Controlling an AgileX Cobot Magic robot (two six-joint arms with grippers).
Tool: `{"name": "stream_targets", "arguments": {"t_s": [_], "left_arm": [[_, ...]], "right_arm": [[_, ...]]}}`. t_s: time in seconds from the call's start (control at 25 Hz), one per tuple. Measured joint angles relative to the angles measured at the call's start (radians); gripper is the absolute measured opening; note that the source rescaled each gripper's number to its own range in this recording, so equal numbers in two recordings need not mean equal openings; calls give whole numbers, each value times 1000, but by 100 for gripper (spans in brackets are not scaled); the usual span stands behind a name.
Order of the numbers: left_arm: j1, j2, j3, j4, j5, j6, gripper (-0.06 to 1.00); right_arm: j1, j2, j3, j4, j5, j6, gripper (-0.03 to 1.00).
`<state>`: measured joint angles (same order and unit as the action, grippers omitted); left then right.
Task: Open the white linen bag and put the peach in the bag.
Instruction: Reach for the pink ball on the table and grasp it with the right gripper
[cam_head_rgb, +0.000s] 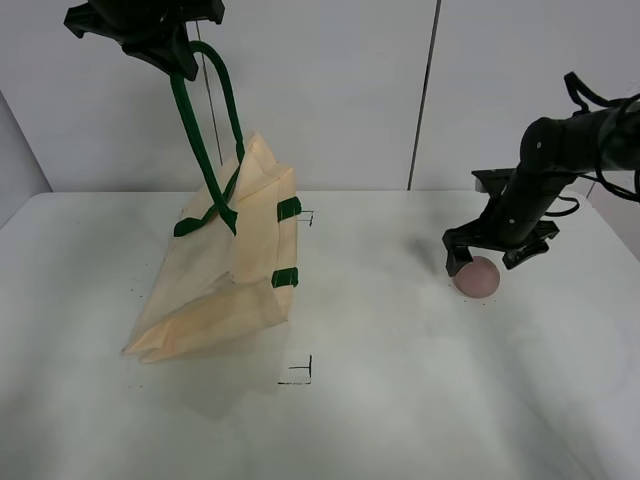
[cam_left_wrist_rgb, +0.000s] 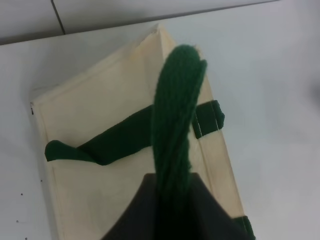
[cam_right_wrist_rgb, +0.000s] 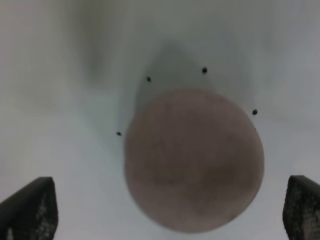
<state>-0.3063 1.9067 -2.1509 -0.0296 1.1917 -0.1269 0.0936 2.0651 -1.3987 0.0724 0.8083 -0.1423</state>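
The left gripper (cam_head_rgb: 178, 62) is clamped on a dark green strap handle (cam_head_rgb: 192, 130), holding up the large cream-coloured white linen bag (cam_head_rgb: 215, 285). The right gripper (cam_head_rgb: 487, 258), jaws spread wide and empty, straddles the small round pinkish-red peach (cam_head_rgb: 477, 278) on the white table (cam_head_rgb: 420, 390), well apart from the bag. Centre the jaws on the fruit, descend, then close gently.

The large cream cloth tote bag (cam_head_rgb: 230, 270) stands at the left of the white table (cam_head_rgb: 400, 410), hung from the left gripper (cam_head_rgb: 185, 68) above, with the small round pinkish peach (cam_head_rgb: 478, 278) well apart at the right, between the fingers of the right gripper (cam_head_rgb: 493, 257).
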Motion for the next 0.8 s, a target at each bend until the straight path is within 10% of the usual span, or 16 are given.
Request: {"name": "stream_targets", "arguments": {"t_s": [0.48, 0.72, 0.8], "left_arm": [[0, 0, 0, -1, 0, 1, 0], [0, 0, 0, -1, 0, 1, 0], [0, 0, 0, -1, 0, 1, 0]], "right_arm": [[0, 84, 0, -10, -86, 56, 90], [0, 83, -9, -8, -77, 56, 12], [0, 82, -21, 5, -55, 46, 0]]}}
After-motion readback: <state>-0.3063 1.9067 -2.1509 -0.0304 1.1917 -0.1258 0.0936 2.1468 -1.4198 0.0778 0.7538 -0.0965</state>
